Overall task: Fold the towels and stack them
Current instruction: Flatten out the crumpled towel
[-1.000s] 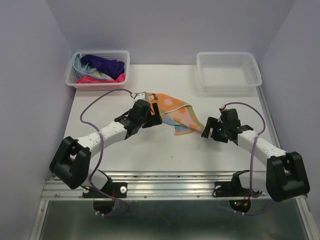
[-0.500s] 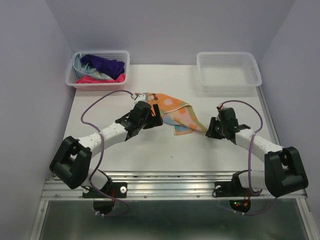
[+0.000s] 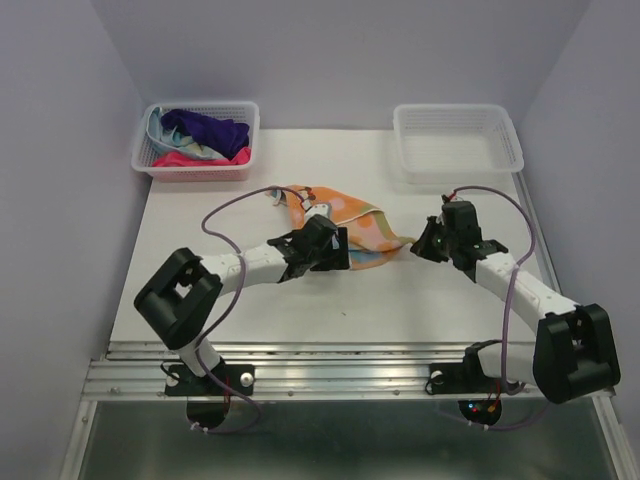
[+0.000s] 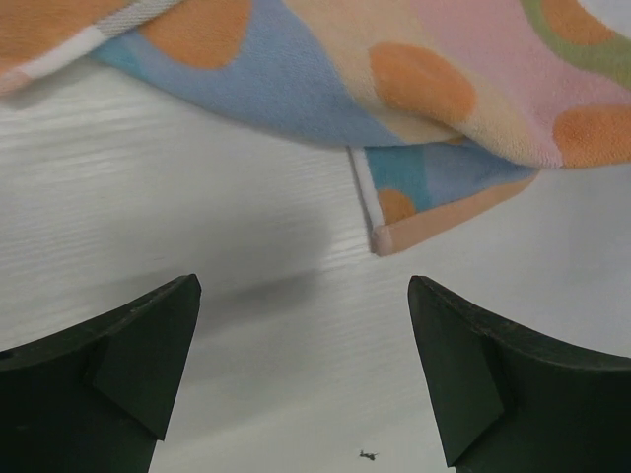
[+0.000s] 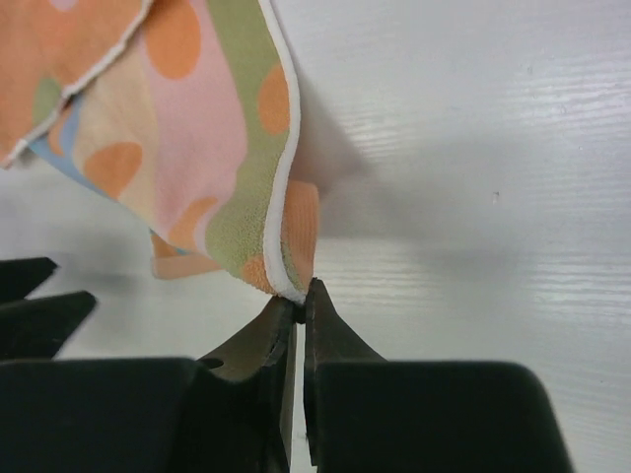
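- A white mesh basket (image 3: 150, 166) at 10 o'clock on the table (image 3: 300, 320) holds crumpled towels: a dark purple towel (image 3: 208, 130) lies above a pink-red towel (image 3: 180, 158).
- The left gripper (image 4: 301, 296), near the centre, has its fingers spread wide over bare table and grips nothing.
- The spotted towel (image 3: 360, 225) lies rumpled mid-table, its near edge just beyond the left gripper at 12 o'clock.
- The right gripper (image 5: 299, 296), at the towel's 3 o'clock, pinches its corner, fingers pressed together on the cloth.
- A second white basket (image 3: 460, 174) sits at 1 o'clock.

No text, label, brand, number or sign can be read in any view. The spotted towel (image 3: 365, 226) carries only dots and coloured bands. The white baskets (image 3: 460, 172) and the tabletop (image 3: 400, 305) show no legible print.
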Action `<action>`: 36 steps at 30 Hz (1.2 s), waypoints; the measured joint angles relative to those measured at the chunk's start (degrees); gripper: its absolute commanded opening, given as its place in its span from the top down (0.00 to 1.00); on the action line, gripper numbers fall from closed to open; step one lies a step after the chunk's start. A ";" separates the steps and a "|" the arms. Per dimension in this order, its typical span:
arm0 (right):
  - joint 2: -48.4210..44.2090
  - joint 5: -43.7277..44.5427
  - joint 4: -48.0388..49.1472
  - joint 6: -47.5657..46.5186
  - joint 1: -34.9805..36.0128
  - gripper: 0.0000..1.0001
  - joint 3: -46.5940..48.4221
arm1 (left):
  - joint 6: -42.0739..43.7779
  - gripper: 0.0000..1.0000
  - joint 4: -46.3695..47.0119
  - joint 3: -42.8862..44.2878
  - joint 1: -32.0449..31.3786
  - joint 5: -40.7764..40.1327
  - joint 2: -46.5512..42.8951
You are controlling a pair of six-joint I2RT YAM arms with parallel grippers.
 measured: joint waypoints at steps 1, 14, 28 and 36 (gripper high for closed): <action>0.17 0.17 -0.17 1.27 0.00 0.99 1.09 | 0.00 0.01 -0.09 0.96 -0.85 -0.04 1.42; 2.43 -0.22 0.02 7.50 0.00 0.99 3.17 | -2.89 0.16 -11.58 21.44 -9.14 -10.21 19.17; 2.43 -0.15 0.00 8.15 0.00 0.99 3.15 | -4.68 0.33 -14.75 22.21 -10.36 -12.59 20.39; 2.43 -0.15 0.00 8.17 0.00 0.99 3.15 | -4.72 0.44 -15.89 23.58 -11.32 -14.16 21.55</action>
